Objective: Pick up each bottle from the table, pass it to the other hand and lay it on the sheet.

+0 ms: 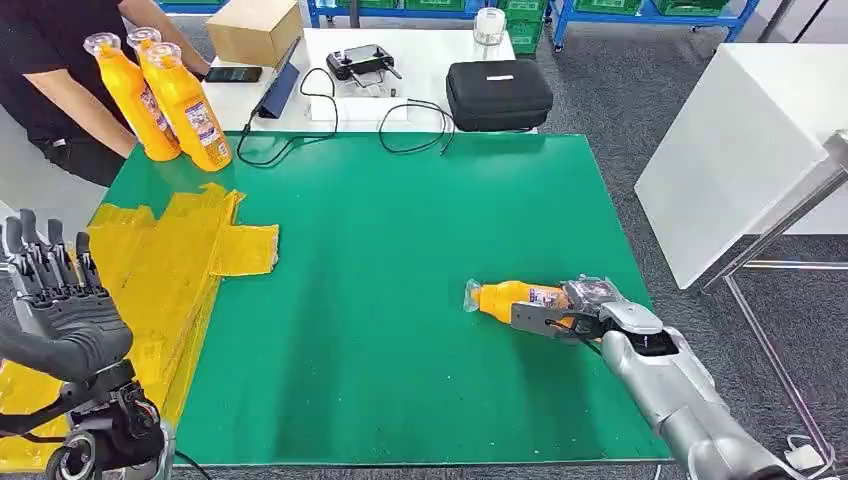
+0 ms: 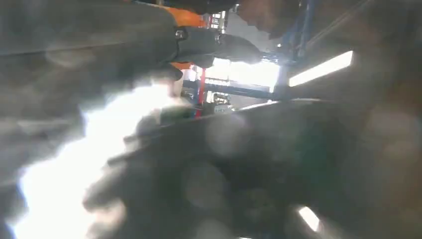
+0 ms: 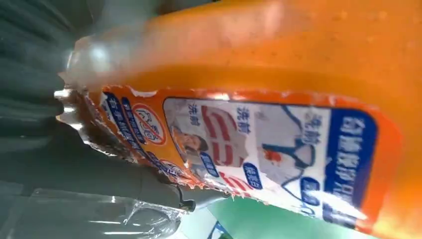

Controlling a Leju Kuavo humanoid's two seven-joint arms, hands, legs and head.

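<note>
Head view: left hand (image 1: 55, 290) raised at the near-left corner over the yellow sheet (image 1: 160, 270), fingers apart and upright, holding nothing. Right hand (image 1: 580, 310) at the near-right of the green table (image 1: 400, 250), fingers wrapped around the base end of an orange bottle (image 1: 510, 298) lying on its side, cap pointing left. Right wrist view: bottle label close up. Far-left corner: three more bottles (image 1: 165, 95) standing upright beside a person (image 1: 60, 70).

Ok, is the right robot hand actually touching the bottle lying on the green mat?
Touching. In the head view the right robot hand wraps the lying bottle at its base end; the right wrist view shows the bottle pressed close against it.
</note>
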